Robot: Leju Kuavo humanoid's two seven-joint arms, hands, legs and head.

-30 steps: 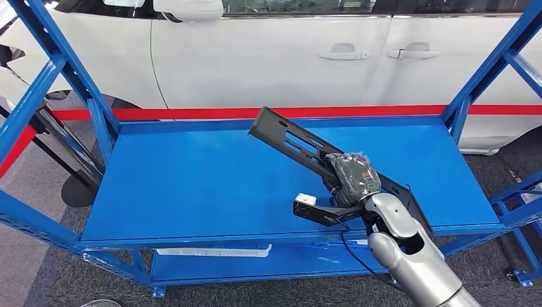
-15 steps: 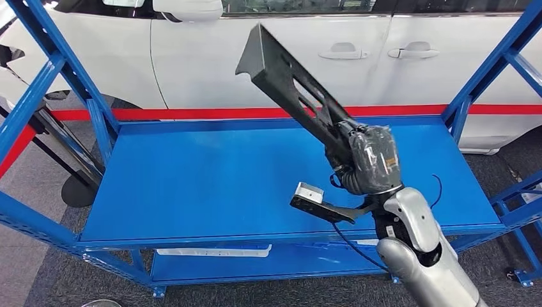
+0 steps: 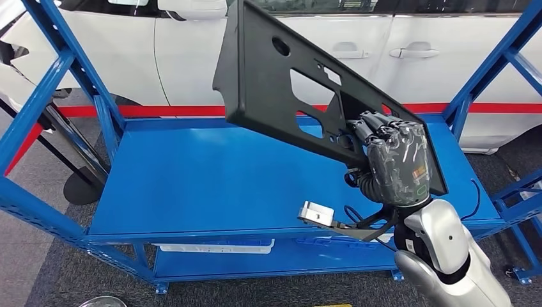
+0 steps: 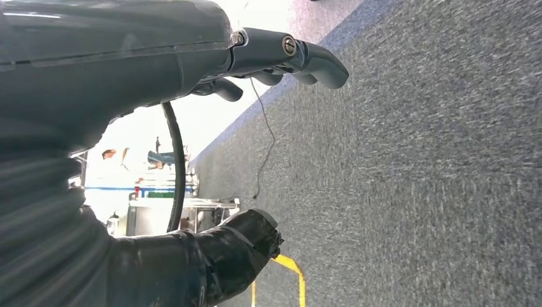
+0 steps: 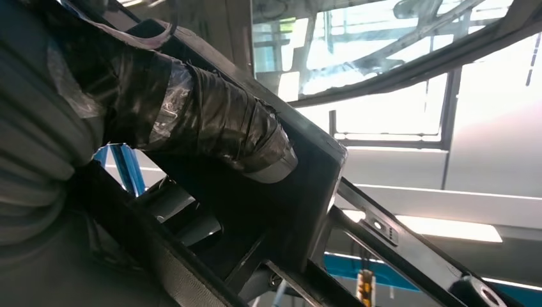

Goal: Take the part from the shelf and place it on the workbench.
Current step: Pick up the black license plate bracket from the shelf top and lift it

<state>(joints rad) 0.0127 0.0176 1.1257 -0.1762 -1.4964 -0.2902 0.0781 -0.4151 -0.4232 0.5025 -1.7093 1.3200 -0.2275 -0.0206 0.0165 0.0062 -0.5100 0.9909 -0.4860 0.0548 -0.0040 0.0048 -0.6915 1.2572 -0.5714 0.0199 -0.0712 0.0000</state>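
- Part (image 3: 275,83): flat black plastic panel, matte, w/ several cutouts (one round hole, rectangular slots) and a raised rim along its edges. Held up in the air, tilted, far end rising up-left from the right hand (image 3: 396,163), clear above the shelf (image 3: 211,179).
- Right hand: fingers wrapped in glossy dark film/tape, gripping the part's lower long edge near its middle; in right wrist view the taped thumb (image 5: 211,125) presses on the panel edge.
- Shelf: smooth blue metal deck w/ low lip, blue angled uprights at both sides; deck below and left of the hand is open room; right upright (image 3: 492,64) near the hand's right.
- White car (image 3: 358,57) w/ red barrier belt in front runs just behind the shelf, beyond the part's top edge.
- Left hand (image 4: 192,96): grey ribbed cover, fingers slightly curled and apart, holding nothing, over grey carpet (image 4: 415,160).
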